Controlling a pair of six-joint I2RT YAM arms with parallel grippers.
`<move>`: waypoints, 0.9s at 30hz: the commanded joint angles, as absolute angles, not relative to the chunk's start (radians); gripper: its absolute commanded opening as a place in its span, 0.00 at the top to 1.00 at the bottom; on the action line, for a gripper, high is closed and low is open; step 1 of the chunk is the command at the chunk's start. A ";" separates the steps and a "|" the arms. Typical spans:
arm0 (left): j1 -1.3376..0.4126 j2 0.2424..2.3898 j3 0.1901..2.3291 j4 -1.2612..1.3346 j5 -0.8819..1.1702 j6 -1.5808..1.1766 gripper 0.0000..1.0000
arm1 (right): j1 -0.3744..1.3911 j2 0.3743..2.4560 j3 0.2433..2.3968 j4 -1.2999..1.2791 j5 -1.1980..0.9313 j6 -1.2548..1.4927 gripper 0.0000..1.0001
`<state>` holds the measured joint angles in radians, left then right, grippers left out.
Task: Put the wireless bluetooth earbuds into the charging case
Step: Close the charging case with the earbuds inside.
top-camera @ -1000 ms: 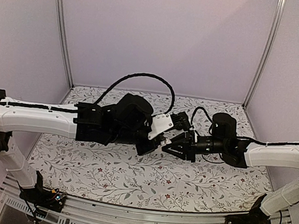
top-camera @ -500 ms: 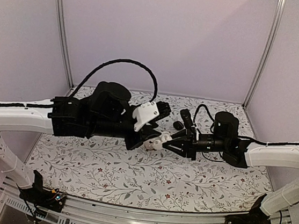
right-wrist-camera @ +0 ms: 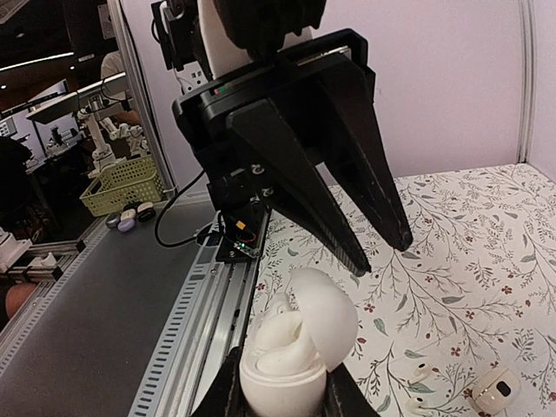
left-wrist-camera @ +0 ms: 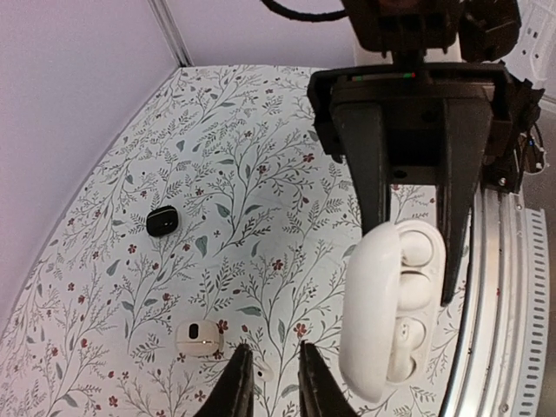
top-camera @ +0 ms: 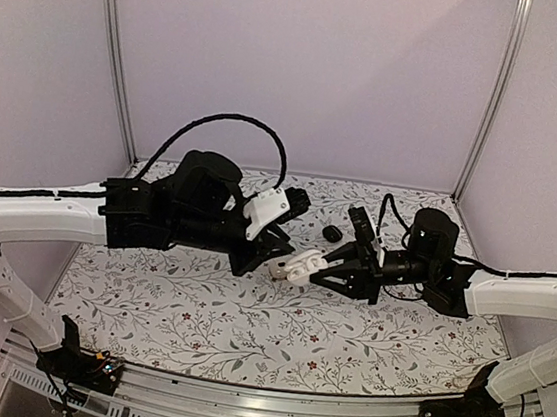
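The right tool (right-wrist-camera: 284, 393) was clamped on the base of a white charging case (right-wrist-camera: 295, 334). The case was held up off the worktop (right-wrist-camera: 452, 252) with its lid swung open. Rounded white shapes showed in the wells of the case, but whether earbuds were seated there could not be told.

The left tool (left-wrist-camera: 269, 391) faced that case from just beyond it. Its fingers stood a narrow gap apart with nothing between them.

On the floral worktop, lower than the held case and to one side of it, lay a loose white earbud (right-wrist-camera: 415, 401). A small closed white case (right-wrist-camera: 495, 387) lay just beside the earbud. A closed black case (left-wrist-camera: 162, 221) lay farther from the held case, towards the back wall. Any marking on the cases was too small to read.

Well apart from the held case, off the worktop, stood a pale green basket (right-wrist-camera: 117, 187).
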<state>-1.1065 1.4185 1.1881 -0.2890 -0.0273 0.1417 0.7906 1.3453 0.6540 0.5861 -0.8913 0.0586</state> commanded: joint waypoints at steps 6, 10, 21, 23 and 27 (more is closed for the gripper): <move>-1.178 1.425 1.210 -0.272 0.024 0.177 0.84 | 0.787 1.349 0.664 0.621 -0.891 0.063 1.00; -1.211 1.436 1.211 -0.283 -0.011 0.198 0.84 | 0.781 1.371 0.670 0.622 -0.885 0.080 1.00; -1.294 1.533 1.232 -0.303 -0.214 0.235 0.86 | 0.753 1.416 0.685 0.672 -0.870 0.209 1.00; -1.305 1.549 1.235 -0.300 -0.218 0.240 0.86 | 0.752 1.427 0.688 0.679 -0.868 0.228 1.00; -1.332 1.573 1.243 -0.299 -0.262 0.255 0.87 | 0.746 1.437 0.693 0.679 -0.842 0.246 1.00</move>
<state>-1.2583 1.5375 1.2209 -0.2893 -0.2859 0.2249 0.7712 1.4284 0.6540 0.5957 -0.9283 0.1967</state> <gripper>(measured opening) 0.133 0.231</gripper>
